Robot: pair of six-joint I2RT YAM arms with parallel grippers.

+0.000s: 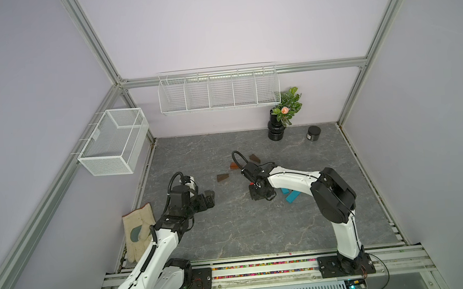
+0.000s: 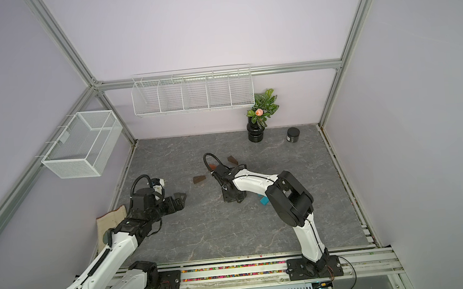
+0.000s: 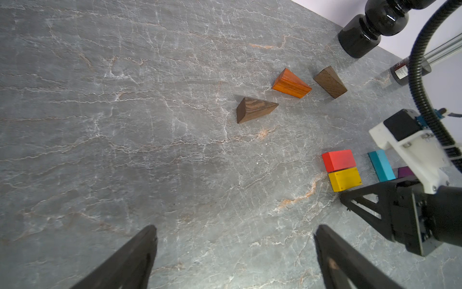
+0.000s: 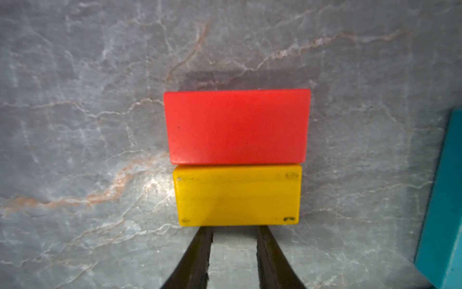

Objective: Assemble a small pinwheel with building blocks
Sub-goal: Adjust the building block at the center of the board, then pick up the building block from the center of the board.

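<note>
The red block (image 4: 236, 126) and the yellow block (image 4: 237, 196) lie flat side by side, long edges touching, as a square. My right gripper (image 4: 235, 229) points down at them. Its fingers stand a narrow gap apart, with bare table between them and the tips against the yellow block's near edge. A teal bar (image 4: 445, 212) lies beside them, and a purple wedge (image 3: 403, 171) peeks out by it. Three brown wedges (image 3: 255, 108) (image 3: 291, 83) (image 3: 330, 81) lie loose farther back. My left gripper (image 3: 235, 232) hovers wide open over bare table, well left of the blocks.
A black vase with a plant (image 1: 275, 129) and a black round jar (image 1: 314, 133) stand at the back right. A cloth glove (image 1: 138, 228) lies at the table's left edge. White wire baskets (image 1: 219, 91) (image 1: 114, 141) hang on the walls.
</note>
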